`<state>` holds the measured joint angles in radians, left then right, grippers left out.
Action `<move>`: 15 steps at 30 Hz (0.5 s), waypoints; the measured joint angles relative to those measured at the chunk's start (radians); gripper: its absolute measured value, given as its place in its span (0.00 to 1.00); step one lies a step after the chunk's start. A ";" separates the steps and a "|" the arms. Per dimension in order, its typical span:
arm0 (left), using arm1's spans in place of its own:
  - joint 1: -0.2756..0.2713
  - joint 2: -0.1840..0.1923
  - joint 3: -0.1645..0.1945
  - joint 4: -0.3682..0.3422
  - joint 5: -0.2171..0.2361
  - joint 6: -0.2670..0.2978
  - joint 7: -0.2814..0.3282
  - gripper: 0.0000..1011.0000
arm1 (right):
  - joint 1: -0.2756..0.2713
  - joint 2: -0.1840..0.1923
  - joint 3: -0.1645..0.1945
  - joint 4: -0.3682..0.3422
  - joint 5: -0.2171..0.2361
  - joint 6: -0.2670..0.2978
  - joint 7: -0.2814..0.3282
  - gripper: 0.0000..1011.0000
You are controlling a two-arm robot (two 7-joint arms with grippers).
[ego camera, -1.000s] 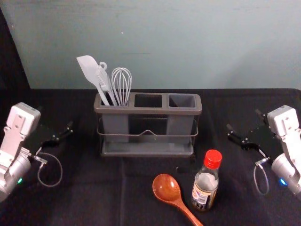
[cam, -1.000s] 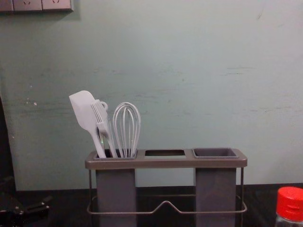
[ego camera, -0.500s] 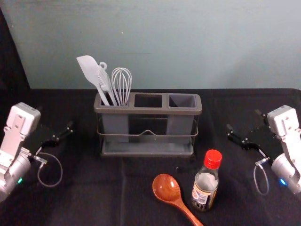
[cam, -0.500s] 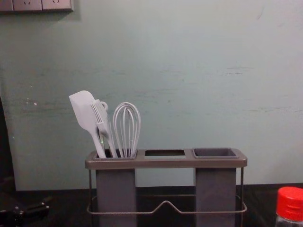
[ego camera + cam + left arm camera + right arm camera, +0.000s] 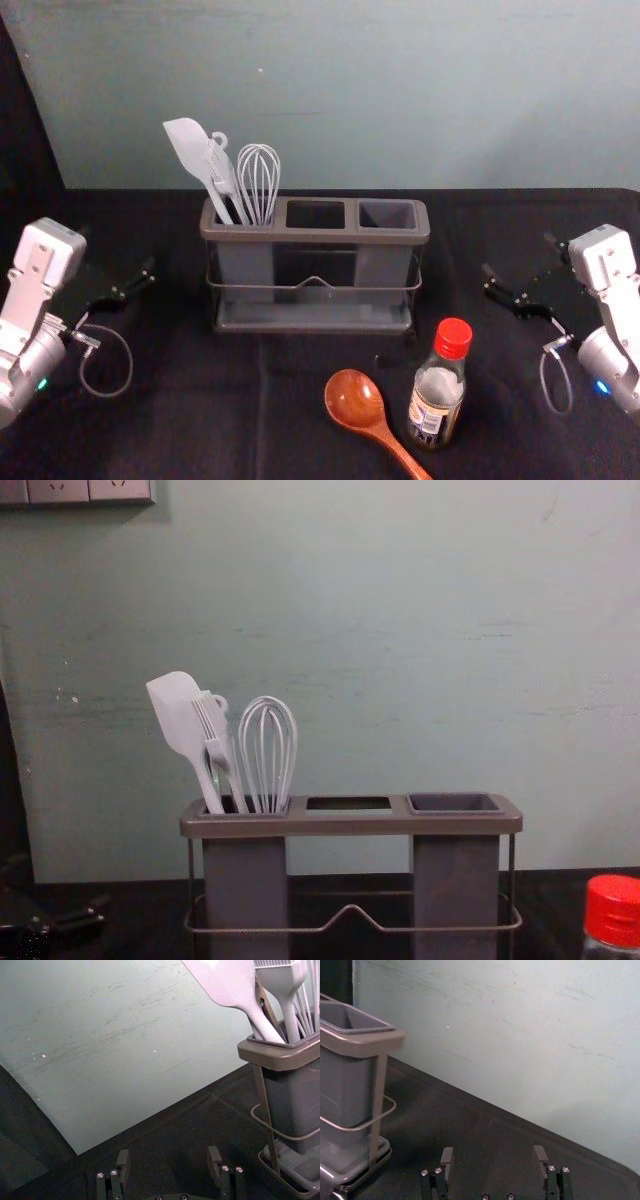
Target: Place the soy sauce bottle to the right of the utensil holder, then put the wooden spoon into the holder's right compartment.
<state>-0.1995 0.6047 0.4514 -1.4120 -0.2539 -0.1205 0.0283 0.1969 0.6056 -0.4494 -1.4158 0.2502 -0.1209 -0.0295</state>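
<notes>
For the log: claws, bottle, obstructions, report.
Left claw open, right claw open, flanking holder. Soy sauce bottle upright, ungripped. Wooden spoon close on its left, may crowd grasp.

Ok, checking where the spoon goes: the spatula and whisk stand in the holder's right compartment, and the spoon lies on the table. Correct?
Wrong compartment: the head view shows the spatula and whisk in the left compartment of the holder; the wooden spoon does lie on the table.

Scuffed wall, sockets, black tablecloth
</notes>
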 joint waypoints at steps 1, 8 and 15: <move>0.000 0.000 0.000 0.000 0.000 0.000 0.000 1.00 | -0.005 0.002 0.002 -0.007 -0.005 -0.001 -0.003 0.99; 0.000 0.000 0.000 0.000 0.000 0.000 0.000 1.00 | -0.106 0.046 0.033 -0.112 -0.046 -0.006 -0.042 0.99; 0.000 0.000 0.000 0.000 0.000 0.000 0.000 1.00 | -0.286 0.138 0.100 -0.297 -0.051 -0.015 -0.067 0.99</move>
<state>-0.1995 0.6047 0.4514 -1.4120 -0.2539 -0.1205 0.0283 -0.0895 0.7433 -0.3499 -1.7125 0.1997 -0.1354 -0.0969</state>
